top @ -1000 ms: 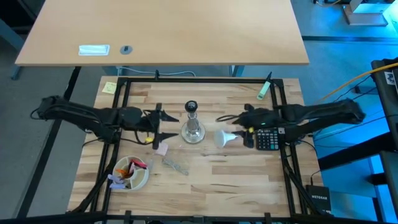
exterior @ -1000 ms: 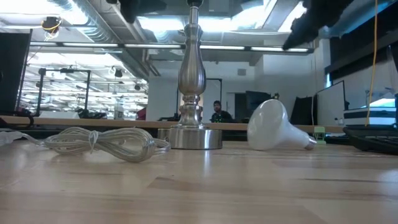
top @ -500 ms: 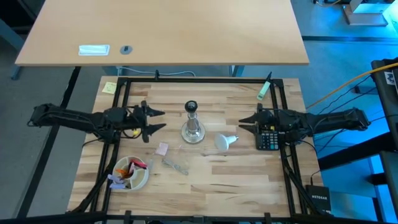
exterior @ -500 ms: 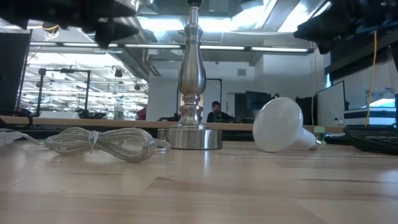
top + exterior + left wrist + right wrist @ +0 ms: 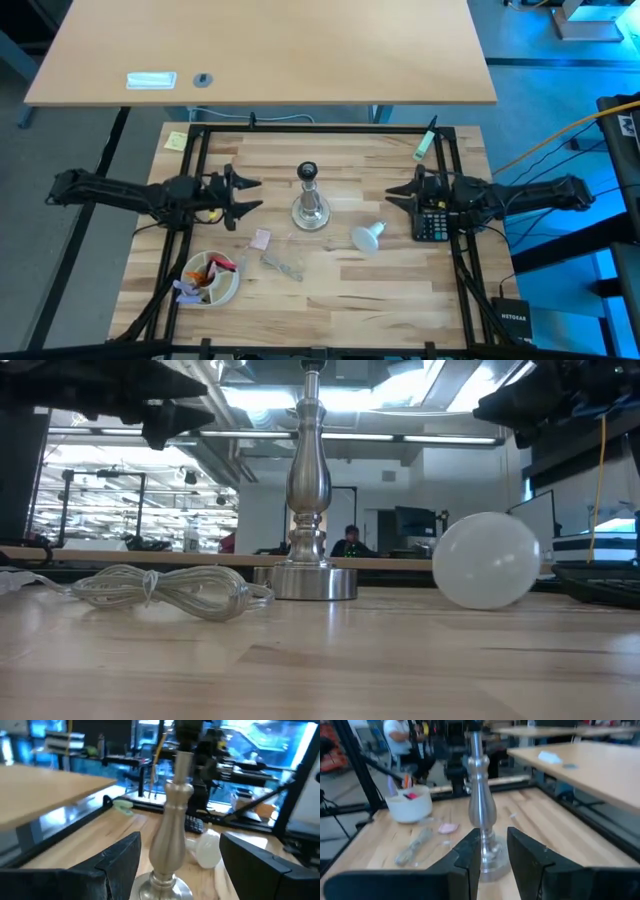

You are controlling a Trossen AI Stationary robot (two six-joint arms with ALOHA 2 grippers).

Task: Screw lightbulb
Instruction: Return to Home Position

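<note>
Lightbulb off the lamp: the white lightbulb (image 5: 367, 237) lies on its side on the wooden table (image 5: 340, 290), near the middle and a little toward the right edge. It is just beside the foot of the silver lamp stand (image 5: 309, 198) but apart from it. In the low view its round dome faces the camera, and in the high view its narrow base points toward the right arm. The stand is upright at the table's centre, its black socket bare.

The left gripper (image 5: 250, 195) hangs above the table on the left-edge side of the stand, its fingers (image 5: 117, 862) spread wide and empty. The right gripper (image 5: 392, 196) hangs on the right-edge side, above the table beside a black calculator (image 5: 432, 222). Its fingers (image 5: 467, 857) are parted by a narrow gap and hold nothing. Neither gripper touches the lightbulb or the stand.

A coiled clear cable (image 5: 283, 265) lies toward the front edge, and a white bowl (image 5: 236, 284) of small items sits near the front left corner.
</note>
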